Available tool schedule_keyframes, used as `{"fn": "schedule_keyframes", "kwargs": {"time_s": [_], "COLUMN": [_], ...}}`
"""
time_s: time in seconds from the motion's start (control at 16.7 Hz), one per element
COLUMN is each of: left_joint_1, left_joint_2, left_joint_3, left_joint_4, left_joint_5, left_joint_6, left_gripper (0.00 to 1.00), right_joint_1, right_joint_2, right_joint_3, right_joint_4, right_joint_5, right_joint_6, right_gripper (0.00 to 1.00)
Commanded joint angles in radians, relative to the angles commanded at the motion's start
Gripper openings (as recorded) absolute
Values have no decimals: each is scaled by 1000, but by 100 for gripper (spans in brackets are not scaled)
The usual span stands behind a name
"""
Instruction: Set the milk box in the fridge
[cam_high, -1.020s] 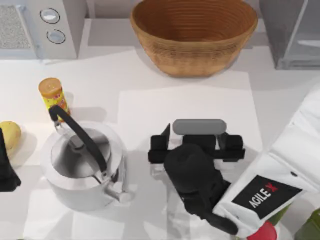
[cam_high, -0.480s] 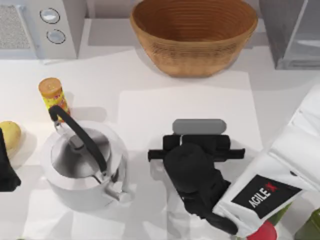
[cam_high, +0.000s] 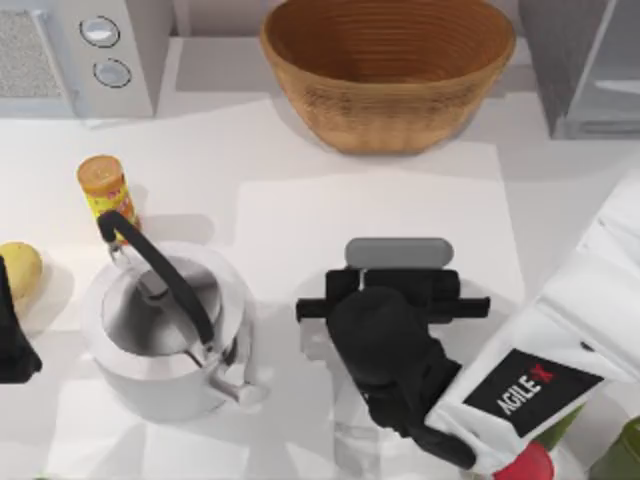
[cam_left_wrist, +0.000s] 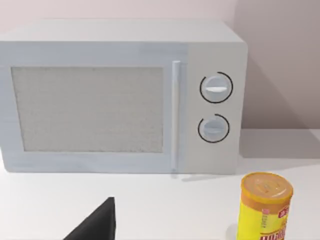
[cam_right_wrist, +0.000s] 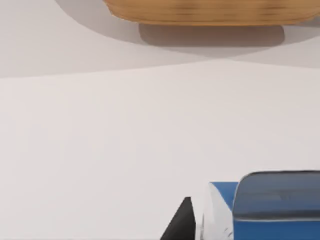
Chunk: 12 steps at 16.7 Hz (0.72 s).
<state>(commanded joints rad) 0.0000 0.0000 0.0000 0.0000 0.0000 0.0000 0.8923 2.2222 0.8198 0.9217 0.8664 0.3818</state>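
While our left arm sits parked at the top view's left edge, our right gripper (cam_high: 392, 300) hangs low over the middle of the worktop (cam_high: 280, 170), its black body covering whatever lies beneath; the fridge (cam_high: 585, 65) stands at the far right corner, well apart. In the left wrist view we face the white microwave (cam_left_wrist: 120, 97) and the yellow canister (cam_left_wrist: 264, 206). In the right wrist view the milk box (cam_right_wrist: 265, 210) sits just beside one dark fingertip (cam_right_wrist: 181, 222). We cannot tell whether the fingers grip it yet. We judge the carton light, stiff-walled, crushable; take its flat sides, mid-height.
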Motion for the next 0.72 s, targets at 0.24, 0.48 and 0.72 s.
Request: {"fn": "schedule_keyframes", "kwargs": {"time_s": [0.24,0.48,0.72], "left_joint_1": [0,0,0], "left_joint_2": [0,0,0], "left_joint_3": [0,0,0], "left_joint_4": [0,0,0], "left_joint_5": [0,0,0], "left_joint_6": [0,0,0], "left_gripper": [100,100,100], "right_joint_1": [2,-4,0], "right_joint_2": [-1,-72,-229], "right_joint_3": [-1,31,63], "right_joint_4": [0,-61,-277], "right_joint_5": [0,-1,-8], "right_joint_6": [1,8,7], "right_gripper": [0,0,0]}}
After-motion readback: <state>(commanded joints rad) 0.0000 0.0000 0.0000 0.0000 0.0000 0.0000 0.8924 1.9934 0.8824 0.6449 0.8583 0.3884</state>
